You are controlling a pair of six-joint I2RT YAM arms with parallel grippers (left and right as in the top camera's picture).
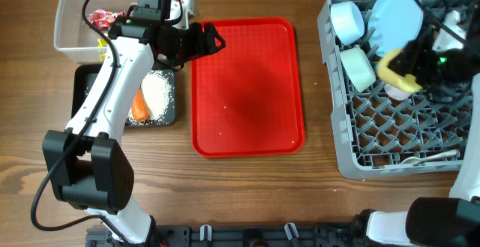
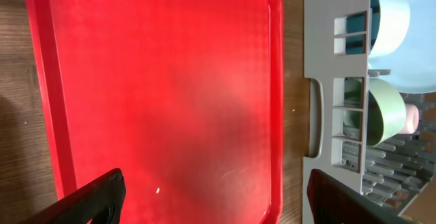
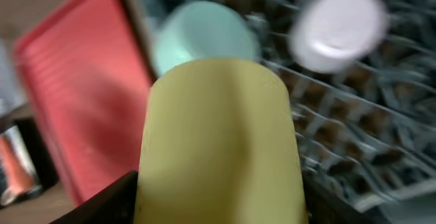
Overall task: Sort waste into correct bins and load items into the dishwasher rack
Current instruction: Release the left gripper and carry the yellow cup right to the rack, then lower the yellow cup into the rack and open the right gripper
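Observation:
My right gripper (image 1: 401, 70) is shut on the yellow cup (image 1: 391, 70) and holds it over the grey dishwasher rack (image 1: 337, 157); the cup fills the right wrist view (image 3: 218, 142). The rack holds a light-blue plate (image 1: 397, 18), two bowls (image 1: 347, 20) (image 1: 358, 68) and a pink cup (image 3: 337, 28). My left gripper (image 1: 214, 39) is open and empty over the red tray's left top edge. The clear tub (image 1: 71, 23) holds red and yellow wrappers (image 1: 101, 18). The black tray (image 1: 79, 89) holds the carrot (image 1: 139, 106) and rice (image 1: 157, 93).
The flat red tray (image 1: 247, 89) lies mid-table, bare except for a white speck (image 2: 158, 190). A white utensil (image 1: 427, 158) lies in the rack's front part. The left arm crosses over both bins.

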